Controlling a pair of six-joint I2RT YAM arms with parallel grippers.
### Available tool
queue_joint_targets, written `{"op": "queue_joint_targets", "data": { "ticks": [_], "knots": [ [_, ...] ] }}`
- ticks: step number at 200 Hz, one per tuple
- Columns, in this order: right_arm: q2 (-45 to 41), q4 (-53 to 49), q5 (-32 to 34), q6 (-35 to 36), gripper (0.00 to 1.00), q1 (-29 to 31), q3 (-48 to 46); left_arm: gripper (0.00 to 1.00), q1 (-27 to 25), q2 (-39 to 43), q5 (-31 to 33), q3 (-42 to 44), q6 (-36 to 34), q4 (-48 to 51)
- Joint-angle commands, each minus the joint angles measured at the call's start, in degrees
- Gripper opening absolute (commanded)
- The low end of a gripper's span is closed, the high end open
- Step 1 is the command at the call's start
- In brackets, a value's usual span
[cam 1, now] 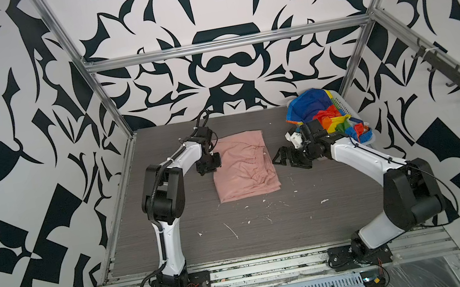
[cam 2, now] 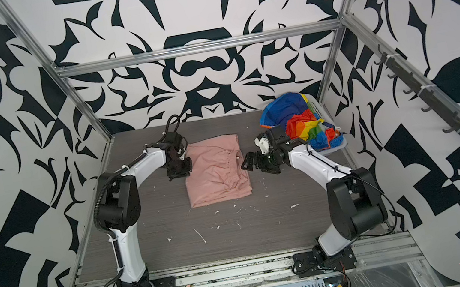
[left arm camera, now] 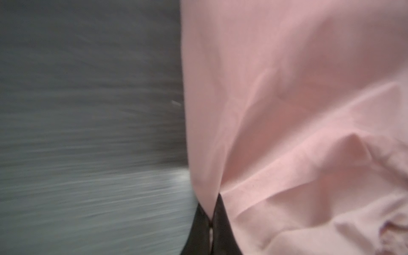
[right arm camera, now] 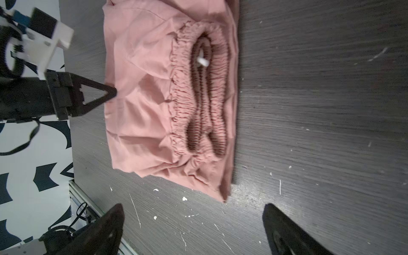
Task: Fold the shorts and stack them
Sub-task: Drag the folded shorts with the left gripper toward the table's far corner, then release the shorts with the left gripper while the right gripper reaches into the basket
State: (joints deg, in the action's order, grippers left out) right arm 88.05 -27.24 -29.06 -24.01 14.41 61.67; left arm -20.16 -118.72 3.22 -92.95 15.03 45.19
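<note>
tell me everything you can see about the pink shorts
The salmon-pink shorts are soft matte cloth, folded into a rough rectangle flat on the dark table. Their gathered elastic waistband lies on top, curled, with a small white piece. The left pincer is shut on their left edge; the right pincer hovers open beside them, apart.

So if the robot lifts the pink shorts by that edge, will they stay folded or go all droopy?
Probably droopy: the pink shorts are thin, creased cloth lying in soft folds, so they would likely sag and unfold below the left pincer pinching their edge. They look light. The gathered waistband seems thicker, so that end may hang lowest.
</note>
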Motion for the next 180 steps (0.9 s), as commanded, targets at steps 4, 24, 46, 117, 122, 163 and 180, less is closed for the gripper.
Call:
{"op": "queue_joint_targets", "data": {
  "ticks": [4, 24, 46, 117, 122, 163, 180],
  "knots": [
    [-1.39, -0.21, 0.83, -0.55, 1.0, 0.0, 3.02, 0.0, 3.05, -2.26, 22.0, -6.18, -11.95, 9.23],
    [-0.89, 0.29, 1.04, -0.9, 1.0, 0.33, 4.21, 0.0, 6.36, -4.36, 29.06, -8.01, -18.85, 6.71],
    [0.08, -1.1, 2.18, -0.1, 1.0, 0.87, 6.35, 0.0, 12.01, -7.32, 29.96, -13.21, -21.32, 6.31],
    [4.04, -3.92, 3.0, 0.81, 1.0, 1.05, 10.44, 0.0, 23.81, -16.03, 29.62, -24.72, -31.33, -1.83],
    [4.4, -4.02, 3.1, 0.82, 1.0, 1.05, 10.74, 0.0, 24.73, -16.62, 28.85, -25.77, -31.22, -1.47],
    [7.37, -3.91, 3.43, 0.05, 1.0, 1.05, 12.83, 0.0, 28.69, -20.92, 27.13, -33.2, -31.57, -0.94],
    [8.33, -3.83, 3.64, -0.1, 1.0, 1.05, 13.53, 0.0, 30.11, -22.37, 25.94, -35.47, -30.67, 0.17]
  ]
}}
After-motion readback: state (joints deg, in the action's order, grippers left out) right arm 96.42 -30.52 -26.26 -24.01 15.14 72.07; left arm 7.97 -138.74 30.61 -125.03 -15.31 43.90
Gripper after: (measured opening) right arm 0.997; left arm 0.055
